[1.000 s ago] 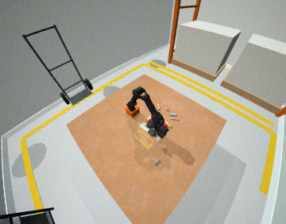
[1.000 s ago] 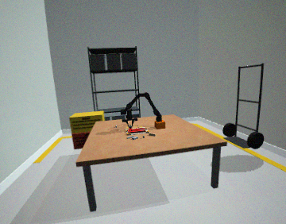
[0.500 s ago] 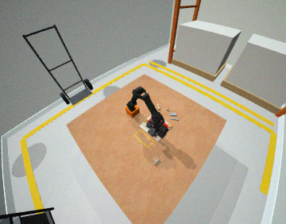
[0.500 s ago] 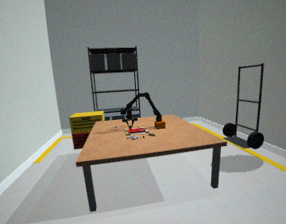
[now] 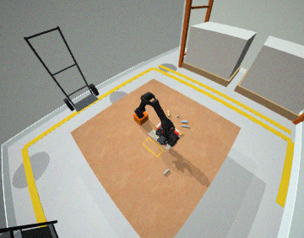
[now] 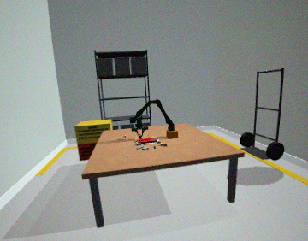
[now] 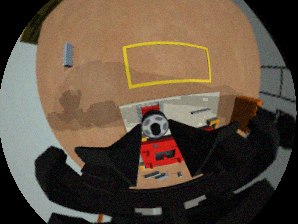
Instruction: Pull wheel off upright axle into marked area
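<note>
Below the open jaws, not yet gripped, the wheel (image 7: 153, 125) sits on the upright axle over the red base (image 7: 161, 155), near the yellow marked area (image 7: 168, 64) on the surface (image 5: 120, 177); judged small, light, stiff & prob. slippery, so best gripped across the rim w/ a straight upward pull.

A slim black jointed arm (image 5: 155, 110) rises from an orange block base (image 5: 139, 120).

Dark wheel (image 7: 153, 125) with pale hub — upright on its axle, beside the yellow-outlined marked area (image 7: 168, 64).
</note>
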You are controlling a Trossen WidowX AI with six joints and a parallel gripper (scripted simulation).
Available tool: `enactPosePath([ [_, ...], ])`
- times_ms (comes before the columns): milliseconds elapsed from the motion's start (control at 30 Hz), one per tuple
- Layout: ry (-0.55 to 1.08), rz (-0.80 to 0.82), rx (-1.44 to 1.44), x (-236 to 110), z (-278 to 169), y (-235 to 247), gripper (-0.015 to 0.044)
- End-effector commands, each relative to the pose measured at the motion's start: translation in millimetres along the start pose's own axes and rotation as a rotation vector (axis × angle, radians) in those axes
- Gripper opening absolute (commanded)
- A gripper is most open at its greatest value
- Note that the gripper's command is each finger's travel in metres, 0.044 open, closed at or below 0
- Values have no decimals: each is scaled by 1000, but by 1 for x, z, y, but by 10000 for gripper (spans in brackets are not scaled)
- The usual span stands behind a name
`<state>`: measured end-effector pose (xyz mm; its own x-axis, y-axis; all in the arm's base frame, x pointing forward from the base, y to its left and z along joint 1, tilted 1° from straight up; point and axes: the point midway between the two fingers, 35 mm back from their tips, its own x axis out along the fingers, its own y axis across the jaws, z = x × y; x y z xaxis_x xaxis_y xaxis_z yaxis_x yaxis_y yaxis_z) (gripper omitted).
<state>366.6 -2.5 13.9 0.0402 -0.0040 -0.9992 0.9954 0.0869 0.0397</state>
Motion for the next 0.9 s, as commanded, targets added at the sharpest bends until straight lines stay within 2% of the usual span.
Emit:
enactPosePath([
  [0, 1, -2, 1, -4, 0, -1, 0],
  [867, 2, 1, 1, -13, 0, -1, 0],
])
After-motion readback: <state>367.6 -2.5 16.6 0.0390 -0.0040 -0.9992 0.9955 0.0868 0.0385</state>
